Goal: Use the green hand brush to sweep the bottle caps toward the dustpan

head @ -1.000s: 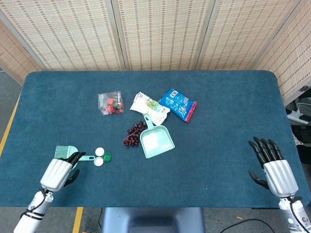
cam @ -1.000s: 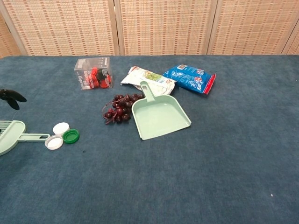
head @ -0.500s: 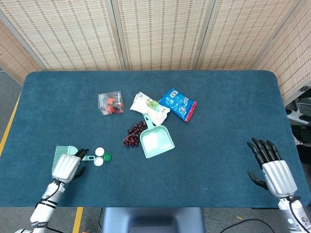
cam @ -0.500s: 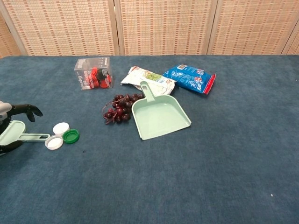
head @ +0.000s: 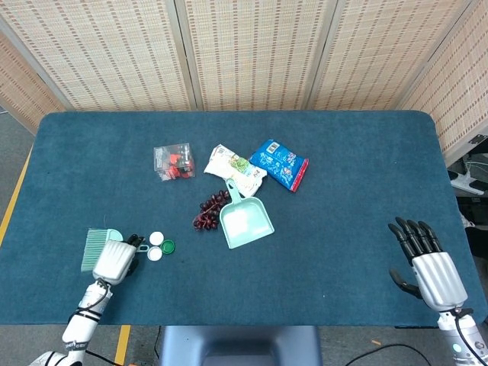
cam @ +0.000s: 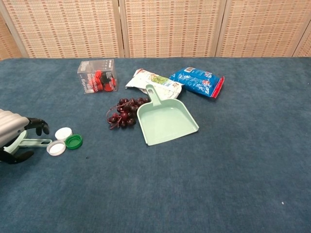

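The green hand brush [head: 94,242] lies at the table's front left, its handle [cam: 35,142] pointing right at the caps. My left hand [head: 114,261] sits over the brush, also seen in the chest view [cam: 14,133]. Its fingers [cam: 40,124] curl above the handle and the thumb lies below, with gaps on both sides. Two white bottle caps [head: 156,239] [head: 155,255] and a green cap [head: 168,246] lie just past the handle's tip. The pale green dustpan [head: 246,222] lies mid-table, mouth facing front right. My right hand [head: 428,264] hovers open at the front right, far from everything.
Dark grapes [head: 207,211] touch the dustpan's left side. Behind them lie a clear box with red pieces [head: 174,162], a white snack bag [head: 235,169] and a blue snack bag [head: 280,163]. The table's front edge [head: 229,324] runs close below my left hand.
My left hand has moved right and down over the brush, its fingers now curling around the handle. The brush, caps and right hand have stayed put.
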